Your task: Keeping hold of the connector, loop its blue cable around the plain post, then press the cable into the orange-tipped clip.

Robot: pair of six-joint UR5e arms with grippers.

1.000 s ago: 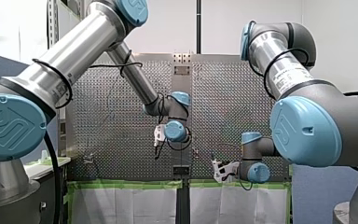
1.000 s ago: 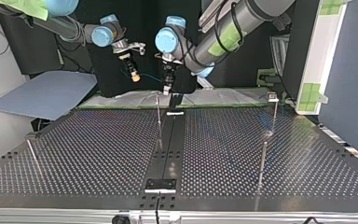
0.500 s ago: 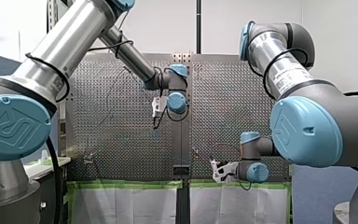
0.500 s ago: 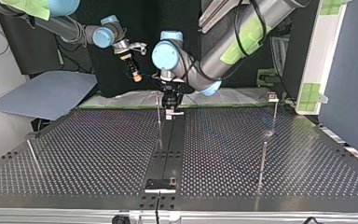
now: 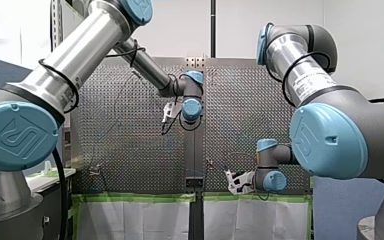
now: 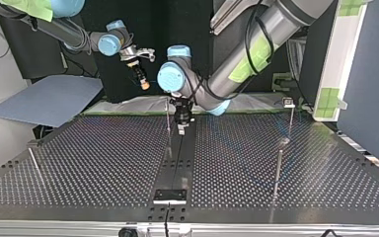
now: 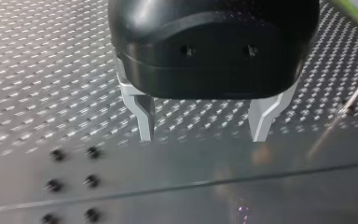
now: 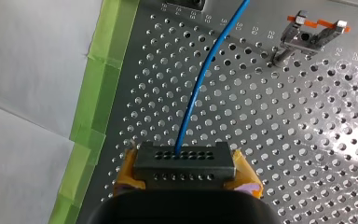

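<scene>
The blue cable (image 8: 199,79) is stretching ahead of my right jaws, apart from the orange-tipped clip (image 8: 314,33). In the top view a thin upright (image 6: 168,121), possibly that clip's stem, is standing just beside my left jaws; two posts (image 6: 278,170) are rising at right, and another post is standing at left.
</scene>
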